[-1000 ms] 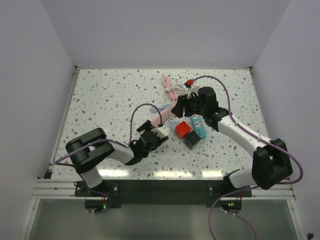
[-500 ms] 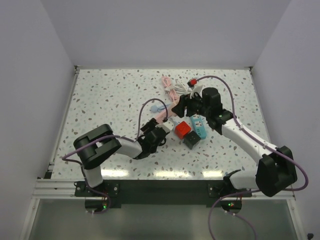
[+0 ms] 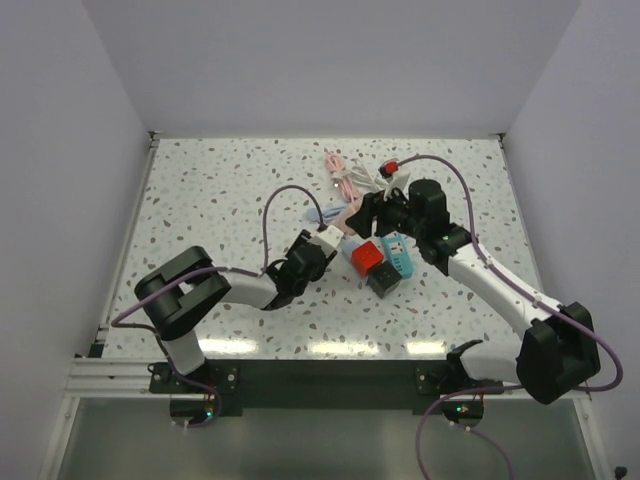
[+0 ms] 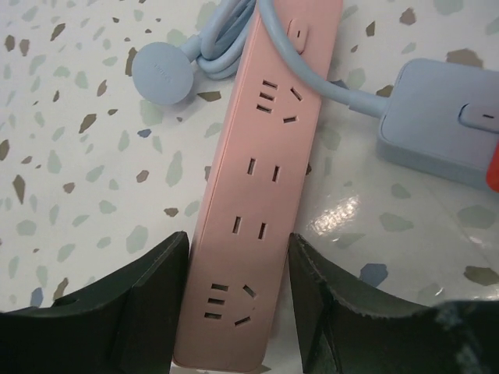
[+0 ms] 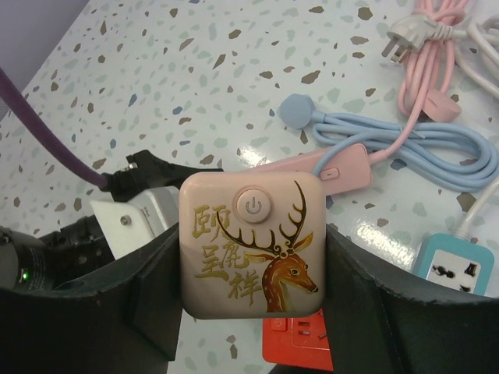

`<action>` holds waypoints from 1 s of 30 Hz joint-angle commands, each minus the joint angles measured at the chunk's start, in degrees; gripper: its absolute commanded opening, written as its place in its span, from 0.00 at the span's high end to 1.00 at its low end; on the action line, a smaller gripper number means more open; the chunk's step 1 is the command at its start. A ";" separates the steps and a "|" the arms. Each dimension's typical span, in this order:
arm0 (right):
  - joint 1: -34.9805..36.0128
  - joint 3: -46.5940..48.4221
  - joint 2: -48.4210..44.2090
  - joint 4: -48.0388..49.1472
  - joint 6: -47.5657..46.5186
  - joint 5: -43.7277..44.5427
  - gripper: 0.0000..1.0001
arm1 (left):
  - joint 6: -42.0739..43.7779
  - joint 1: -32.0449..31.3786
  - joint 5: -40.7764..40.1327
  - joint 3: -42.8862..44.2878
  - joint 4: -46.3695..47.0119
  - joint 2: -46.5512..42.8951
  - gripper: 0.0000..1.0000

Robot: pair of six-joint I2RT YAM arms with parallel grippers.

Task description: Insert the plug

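Plug (image 5: 249, 249) | held between right jaws | power strip (image 4: 253, 195) between left jaws

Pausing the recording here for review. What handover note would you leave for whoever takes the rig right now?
Left gripper: shut on the near end of the pink power strip, which lies flat on the table with its sockets up.
Right gripper: shut on the deer-print plug, held above the table near the strip.
Done: both things are grasped.
Left: insert the plug. The sockets seen from the left wrist are all empty. A blue cable crosses the strip's far end.
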 commanded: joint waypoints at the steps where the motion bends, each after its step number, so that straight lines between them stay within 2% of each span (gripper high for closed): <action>1: -0.14 -0.38 -3.01 3.04 0.67 0.49 1.00 | -9.92 1.53 14.19 -2.33 -0.98 0.48 0.56; 11: -0.14 -0.20 -1.96 1.64 -0.03 -0.12 1.00 | -22.31 1.80 31.06 -1.98 2.28 1.79 0.58; 16: -0.14 -0.64 -1.34 1.72 -0.03 0.14 1.00 | -24.34 2.06 33.09 -2.51 2.46 3.46 0.55; 19: -0.14 -0.55 -1.34 1.55 0.06 0.14 1.00 | -25.57 3.64 34.67 -3.47 2.89 5.13 0.48; 22: -0.14 -0.47 -1.25 1.46 0.15 0.40 1.00 | -25.93 4.26 35.56 -5.49 5.09 4.88 0.37; 23: -0.14 -0.47 -0.90 1.37 -0.03 0.49 1.00 | -25.49 4.26 35.30 -5.76 5.27 4.52 0.27; 25: -0.14 -0.38 -0.55 1.46 -0.11 0.40 1.00 | -24.71 4.26 34.68 -6.20 5.44 2.33 0.21; 30: -0.05 -0.73 0.15 1.72 -0.82 0.14 1.00 | -23.56 4.70 34.06 -6.90 5.27 -4.51 0.12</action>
